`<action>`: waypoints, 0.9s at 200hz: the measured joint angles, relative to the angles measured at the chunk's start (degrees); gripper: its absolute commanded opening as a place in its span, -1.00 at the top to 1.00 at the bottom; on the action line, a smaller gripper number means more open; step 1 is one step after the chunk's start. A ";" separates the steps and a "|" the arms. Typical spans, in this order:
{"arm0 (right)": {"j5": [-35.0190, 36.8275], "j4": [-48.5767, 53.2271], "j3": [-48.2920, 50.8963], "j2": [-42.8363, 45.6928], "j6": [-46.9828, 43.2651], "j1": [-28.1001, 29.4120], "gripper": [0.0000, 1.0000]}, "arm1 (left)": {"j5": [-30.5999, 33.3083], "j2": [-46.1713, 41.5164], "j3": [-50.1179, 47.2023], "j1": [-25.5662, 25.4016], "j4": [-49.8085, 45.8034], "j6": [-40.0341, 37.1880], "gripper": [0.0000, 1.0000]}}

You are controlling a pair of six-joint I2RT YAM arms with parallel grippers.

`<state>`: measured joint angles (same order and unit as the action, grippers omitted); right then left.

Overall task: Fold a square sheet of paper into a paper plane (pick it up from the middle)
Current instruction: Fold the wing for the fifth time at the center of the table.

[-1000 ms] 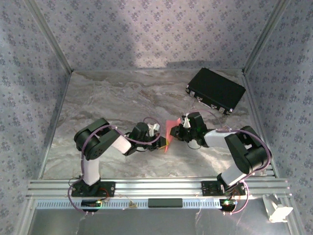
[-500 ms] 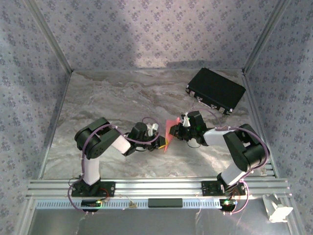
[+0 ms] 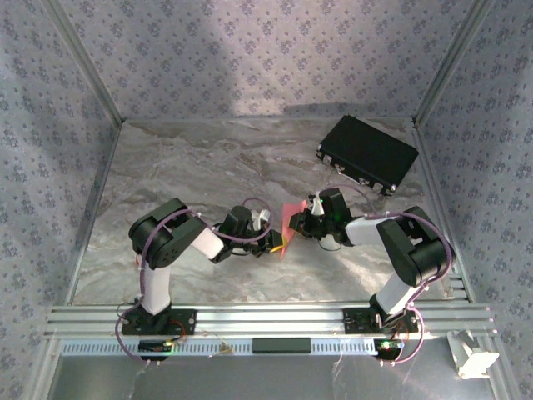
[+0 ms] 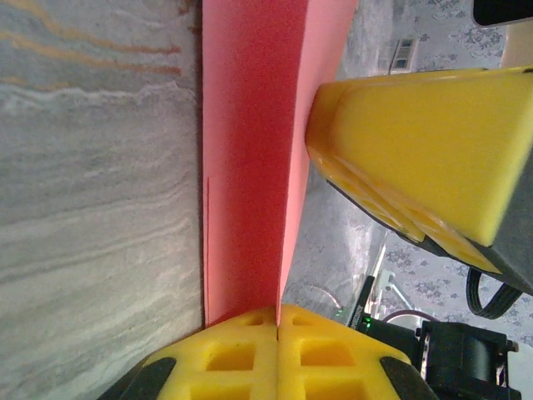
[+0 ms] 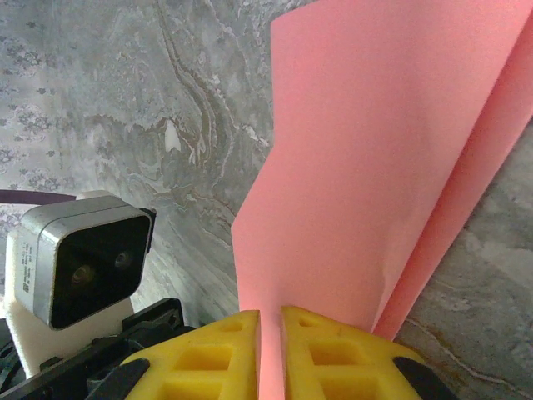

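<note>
The square sheet of paper is salmon pink and folded along a lengthwise crease. It hangs just above the marble table between both grippers. My left gripper is shut on its lower edge; in the left wrist view the paper rises from the closed yellow pads of my left gripper. My right gripper is part open around the opposite edge; in the right wrist view the paper runs between the pads of that gripper. A paper plane as such is out of view.
A black rectangular case lies at the back right of the table. Patterned walls close in three sides. The left wrist camera sits close beside the right gripper.
Both grippers' openings are unchanged. The right arm's elbow has shifted slightly to the left; the paper stays in nearly the same place.
</note>
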<state>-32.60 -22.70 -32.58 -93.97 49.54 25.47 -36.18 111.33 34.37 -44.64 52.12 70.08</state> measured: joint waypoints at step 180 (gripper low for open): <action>0.44 4.55 -3.37 -3.96 -1.20 -0.26 0.75 | -0.85 -0.33 1.01 0.39 -2.73 -1.64 0.74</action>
<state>-32.16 -18.15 -35.94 -97.93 48.34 25.21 -37.04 111.00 35.38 -44.25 49.39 68.45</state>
